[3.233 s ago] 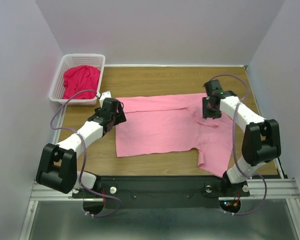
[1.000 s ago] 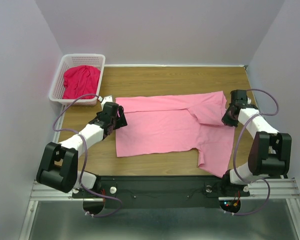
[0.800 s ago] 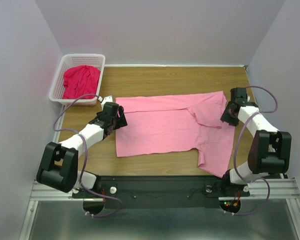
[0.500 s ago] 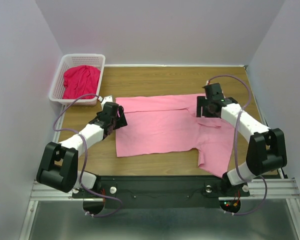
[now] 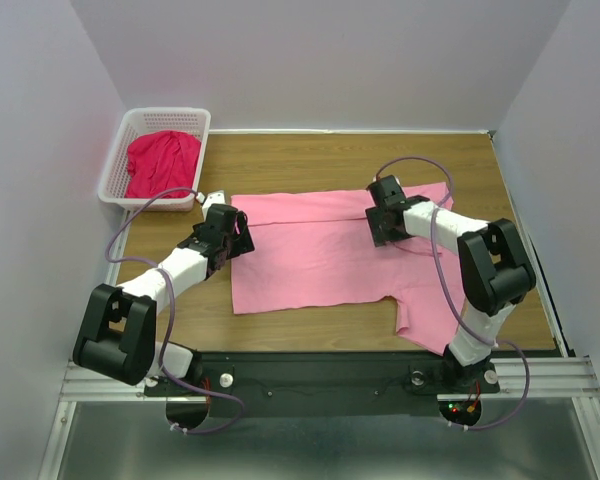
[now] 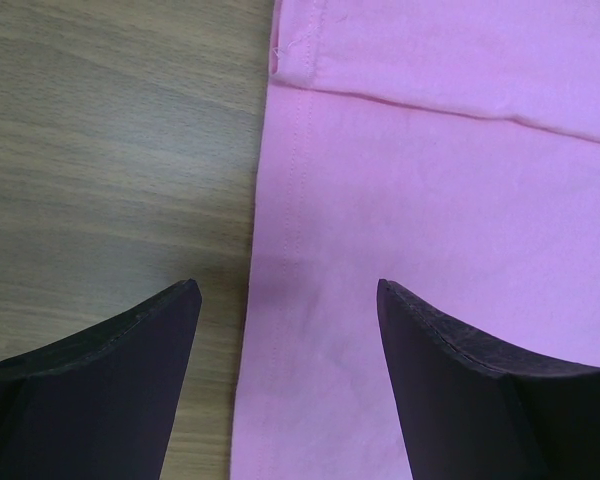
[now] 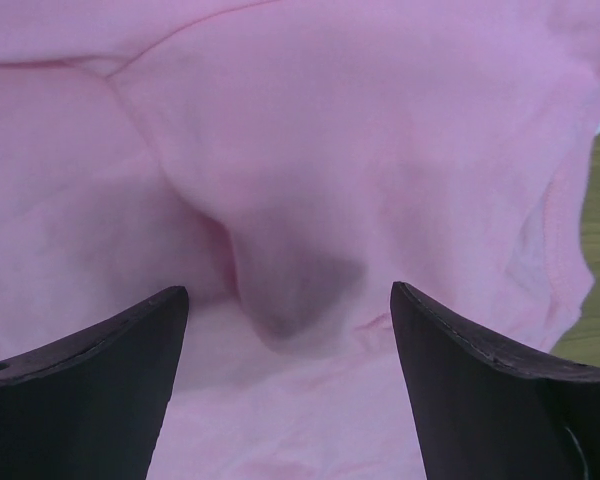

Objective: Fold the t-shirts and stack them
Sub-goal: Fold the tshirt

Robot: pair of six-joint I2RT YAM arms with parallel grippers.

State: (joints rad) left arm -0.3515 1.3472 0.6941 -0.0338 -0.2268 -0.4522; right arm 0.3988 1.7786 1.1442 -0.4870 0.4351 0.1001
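Two t-shirts need folding and stacking, and I think neither one is done yet. The pink t-shirt (image 5: 320,255) lies spread out on the table (image 5: 310,160), mostly flat. A strip along its far side looks folded over. One part hangs down toward the near right corner. The red t-shirt (image 5: 162,160) sits in a heap inside the white basket (image 5: 170,113) at the far left corner. No one has laid it out, so most of the job is left.

My left gripper (image 6: 287,288) is open and holds nothing. It sits right over the left edge of the pink shirt. One finger is above bare wood and the other is above cloth, and the hem runs between them. My right gripper (image 7: 289,290) is open too, and empty. It hangs over a soft bump (image 7: 290,275) in the cloth, near the middle right of the shirt.

There is bare wood to the left of the shirt and along the far side, so I have room there to fold and slide. The right side is tighter, because the cloth reaches close to the table's edge there. The basket is close beside my left arm.
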